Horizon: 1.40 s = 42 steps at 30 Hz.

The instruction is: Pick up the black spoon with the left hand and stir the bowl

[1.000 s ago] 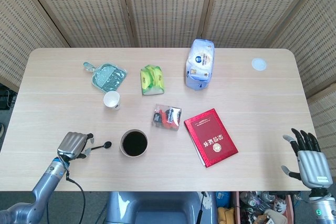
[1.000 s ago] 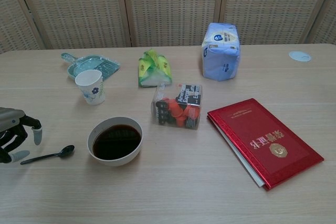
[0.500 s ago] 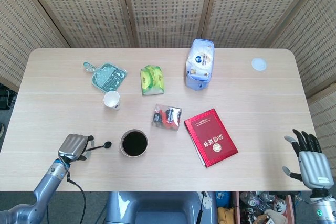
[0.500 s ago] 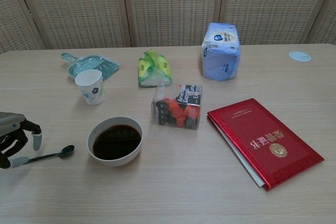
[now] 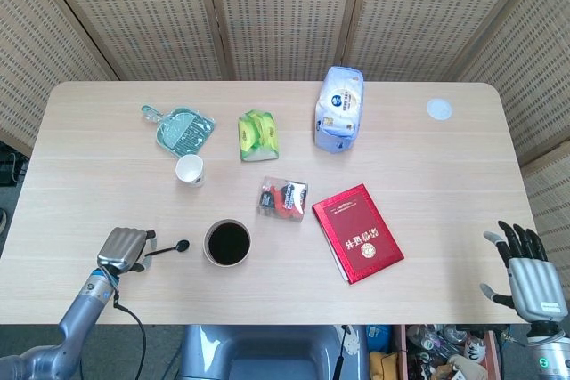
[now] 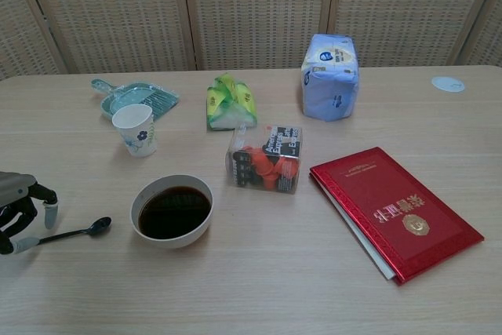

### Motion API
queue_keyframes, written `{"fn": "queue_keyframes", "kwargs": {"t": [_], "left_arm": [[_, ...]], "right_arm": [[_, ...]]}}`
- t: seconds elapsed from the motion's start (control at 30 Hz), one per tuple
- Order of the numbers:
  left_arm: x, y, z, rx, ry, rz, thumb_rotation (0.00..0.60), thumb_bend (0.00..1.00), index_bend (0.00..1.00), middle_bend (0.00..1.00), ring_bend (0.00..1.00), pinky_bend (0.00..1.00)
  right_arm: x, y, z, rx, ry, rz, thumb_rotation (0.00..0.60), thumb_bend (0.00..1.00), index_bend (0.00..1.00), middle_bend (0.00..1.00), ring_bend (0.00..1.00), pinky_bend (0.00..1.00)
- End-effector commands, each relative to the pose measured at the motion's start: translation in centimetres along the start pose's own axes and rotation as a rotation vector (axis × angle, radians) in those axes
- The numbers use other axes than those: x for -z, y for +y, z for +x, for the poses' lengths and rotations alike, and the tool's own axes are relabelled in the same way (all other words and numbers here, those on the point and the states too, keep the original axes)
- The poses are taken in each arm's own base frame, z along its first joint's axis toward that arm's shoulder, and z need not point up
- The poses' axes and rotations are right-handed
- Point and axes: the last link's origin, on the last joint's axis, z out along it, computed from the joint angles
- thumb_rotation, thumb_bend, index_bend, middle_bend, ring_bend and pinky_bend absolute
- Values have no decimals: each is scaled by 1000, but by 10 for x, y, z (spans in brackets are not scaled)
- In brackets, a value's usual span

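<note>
Fingers [image 6: 50, 211] of left hand [image 5: 122, 247] and thumb still apart at handle end of black spoon [image 6: 74, 231], not yet grasping; spoon lying on desk [image 5: 427, 193], beside bowl [image 6: 172, 211], not yet ready to lift. Right hand [image 5: 531, 284] released, idle.

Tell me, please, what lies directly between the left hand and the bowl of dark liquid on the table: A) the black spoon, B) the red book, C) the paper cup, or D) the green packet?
A: the black spoon lies flat on the table between the left hand and the bowl, its scoop end toward the bowl.
</note>
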Motion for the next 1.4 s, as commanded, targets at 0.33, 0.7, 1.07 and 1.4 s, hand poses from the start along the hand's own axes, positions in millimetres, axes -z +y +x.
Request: {"fn": "queue_keyframes", "kwargs": {"t": [0.33,0.7,1.07,1.4], "left_arm": [[-6,4,-4,1,-6,15,600,378,480,787,759,740],[-11,8,-10,7,-18,29,600,378,480,787,759,740],[-16,6,-9,10,-6,52,600,378,480,787,759,740],[-16,7,-10,4,-8,50,600,382,495,787,759,740]], "right_arm": [[1,3,-1,-3,-3,-9,600,126,228,151,71,108],[3,6,-2,-9,-7,-22,600,126,228,151,71,108],[5,9,-4,-19,-14,-39,600,126,228,151,70,108],[7,10,-5,-26,-14,-47,600,127,228,152,71,108]]}}
